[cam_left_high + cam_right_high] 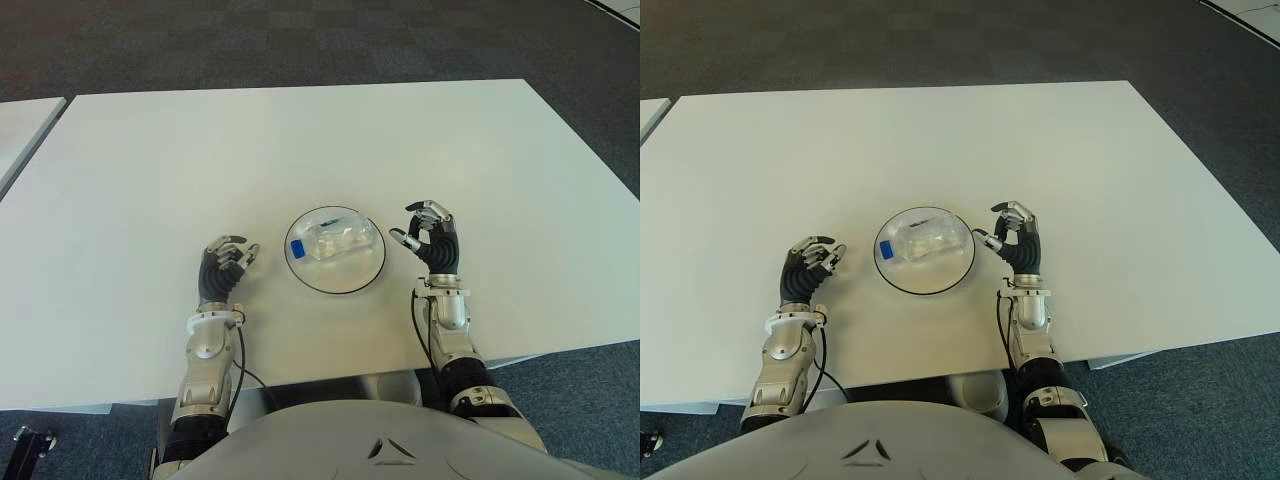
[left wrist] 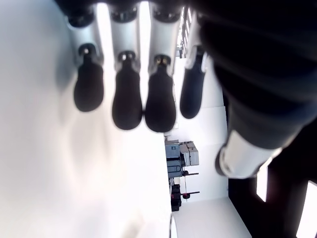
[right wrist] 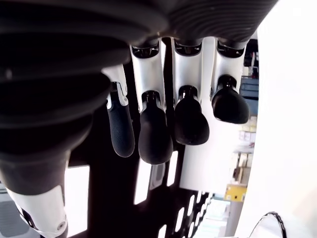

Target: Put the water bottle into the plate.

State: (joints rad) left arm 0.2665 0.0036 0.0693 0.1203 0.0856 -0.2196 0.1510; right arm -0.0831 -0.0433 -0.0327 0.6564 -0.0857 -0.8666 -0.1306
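A clear water bottle (image 1: 330, 241) with a blue cap lies on its side inside the white, dark-rimmed plate (image 1: 337, 286) near the table's front middle. My right hand (image 1: 428, 238) is just right of the plate, apart from it, fingers relaxed and loosely bent with nothing in them; its own fingers (image 3: 154, 134) hang empty in the right wrist view. My left hand (image 1: 226, 264) shows left of the plate, fingers (image 2: 126, 101) relaxed and holding nothing.
The white table (image 1: 300, 150) stretches wide behind the plate. Its front edge runs under my forearms. A second white table's corner (image 1: 20, 125) stands at the far left across a gap. Dark carpet (image 1: 300, 40) lies beyond.
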